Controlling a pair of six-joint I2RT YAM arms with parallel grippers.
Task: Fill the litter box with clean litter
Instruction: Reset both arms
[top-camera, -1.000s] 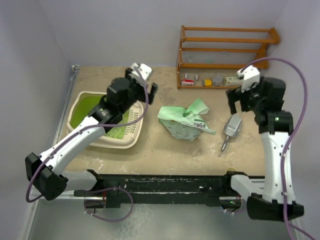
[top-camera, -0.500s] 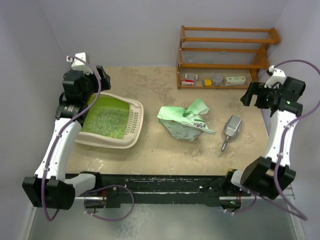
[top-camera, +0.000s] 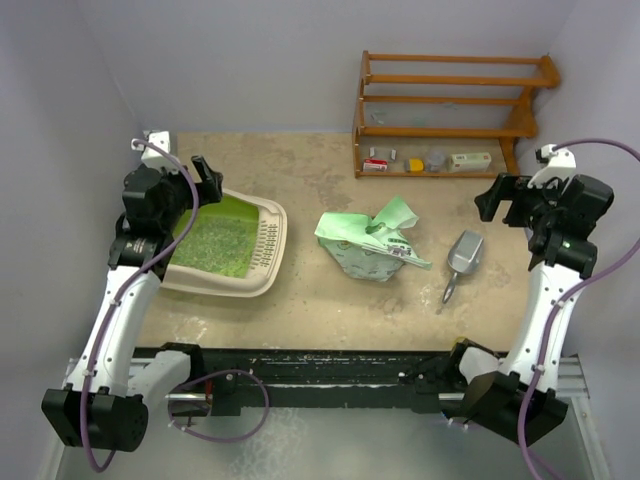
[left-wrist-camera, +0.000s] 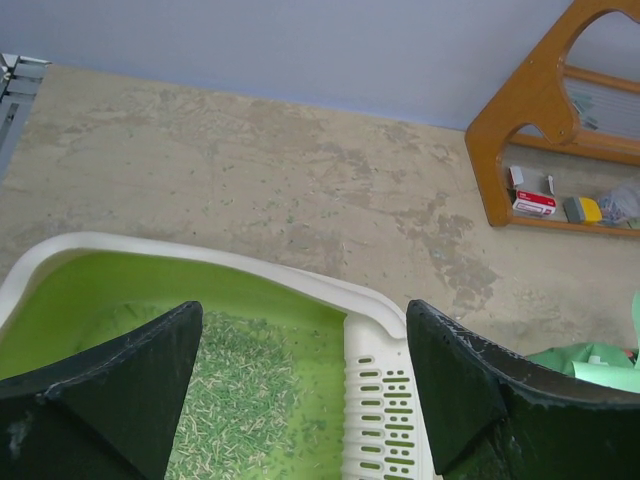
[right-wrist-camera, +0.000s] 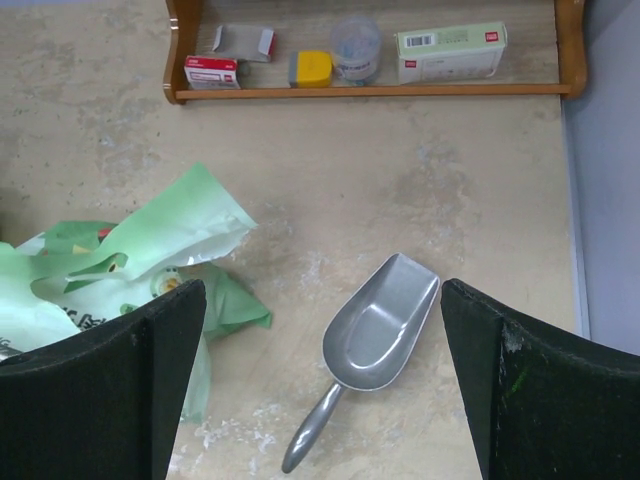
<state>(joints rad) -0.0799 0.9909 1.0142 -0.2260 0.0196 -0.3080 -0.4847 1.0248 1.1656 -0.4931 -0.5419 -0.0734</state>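
Lengthwise litter box (top-camera: 225, 285) left-right, grille (top-camera: 264, 243) end right, clean litter (top-camera: 215, 240) inside; left pincer (left-wrist-camera: 301, 305), right pincer (right-wrist-camera: 322, 290) wide

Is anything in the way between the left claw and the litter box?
No, nothing visible. The open left claw hangs right over the litter box, and nothing shows between it and the litter inside.

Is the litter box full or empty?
Partly filled. The litter covers the middle of the litter box, but bare green floor shows around it.
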